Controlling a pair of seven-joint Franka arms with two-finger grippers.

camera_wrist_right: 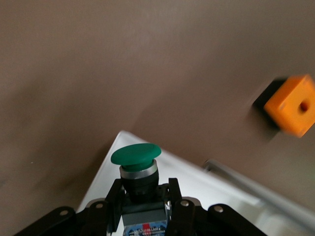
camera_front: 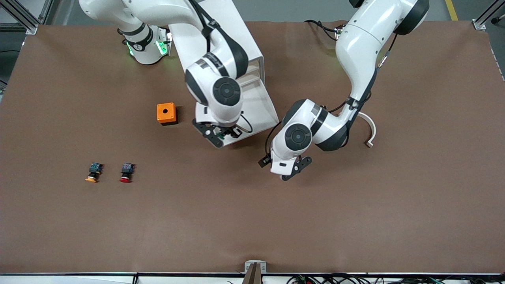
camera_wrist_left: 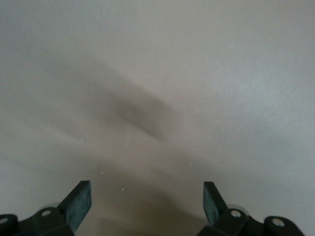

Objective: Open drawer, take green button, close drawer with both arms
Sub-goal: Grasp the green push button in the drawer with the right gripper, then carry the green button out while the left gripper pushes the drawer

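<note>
My right gripper (camera_wrist_right: 142,196) is clamped on the button (camera_wrist_right: 136,164), fingers pinching the dark body low down so the green cap sticks out clear ahead of them. I read that grip as deliberate: holding the body leaves the cap unpressed. In the front view the right gripper (camera_front: 218,133) hangs over the front edge of the pulled-out drawer (camera_front: 258,114), so the button is up in the air above the drawer's corner, no longer lying in it. The right wrist view shows the drawer's white rim (camera_wrist_right: 197,179) just below the cap.

The drawer stands open from the cabinet (camera_front: 236,35), its front facing the camera. I judge the taking step about done, with the closing left to do.

My left gripper (camera_front: 290,167) hovers over bare table (camera_front: 355,217), beside the drawer toward the left arm's end. Its fingers (camera_wrist_left: 78,201) stand wide apart with nothing between them. I'd guess it waits there to push the drawer front once the right arm clears.

The orange box (camera_front: 166,113) sits beside the drawer toward the right arm's end. A yellow-capped button (camera_front: 93,172) and a red-capped one (camera_front: 126,172) lie nearer the camera, untouched.
</note>
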